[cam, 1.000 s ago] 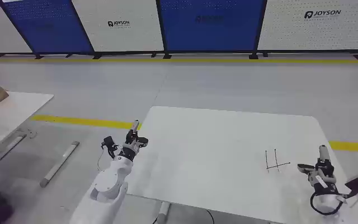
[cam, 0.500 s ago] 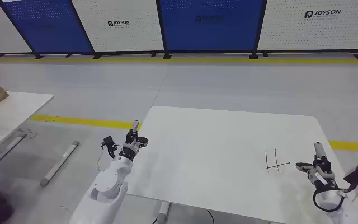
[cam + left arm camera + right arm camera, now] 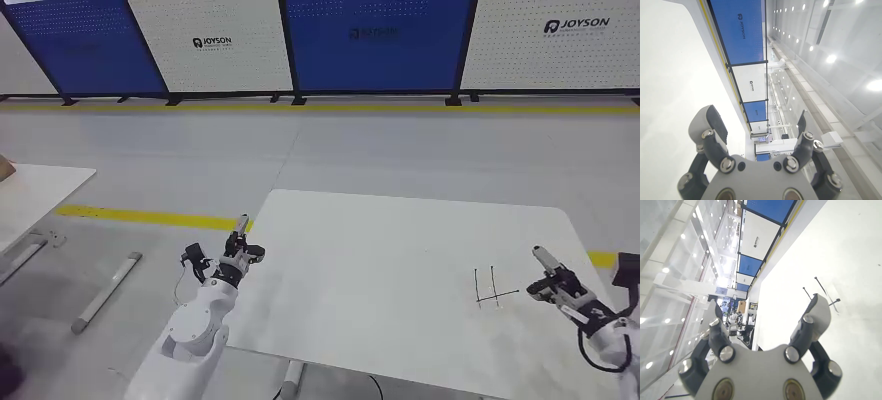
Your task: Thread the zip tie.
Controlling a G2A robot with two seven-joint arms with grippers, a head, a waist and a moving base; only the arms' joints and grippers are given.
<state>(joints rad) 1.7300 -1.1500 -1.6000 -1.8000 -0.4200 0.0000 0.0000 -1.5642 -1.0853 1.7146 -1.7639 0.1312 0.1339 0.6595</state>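
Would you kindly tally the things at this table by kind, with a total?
Black zip ties: 3
Grippers (left gripper, right gripper, fingers open): 2
White table: 1
Total: 6

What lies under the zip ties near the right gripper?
The zip ties lie directly on the bare white table. One crosses two others; which is uppermost at the crossings is too fine to tell. In the right wrist view, the right gripper hides part of them.

I see blue and white perforated partition panels lining a pale grey floor marked with yellow tape lines.
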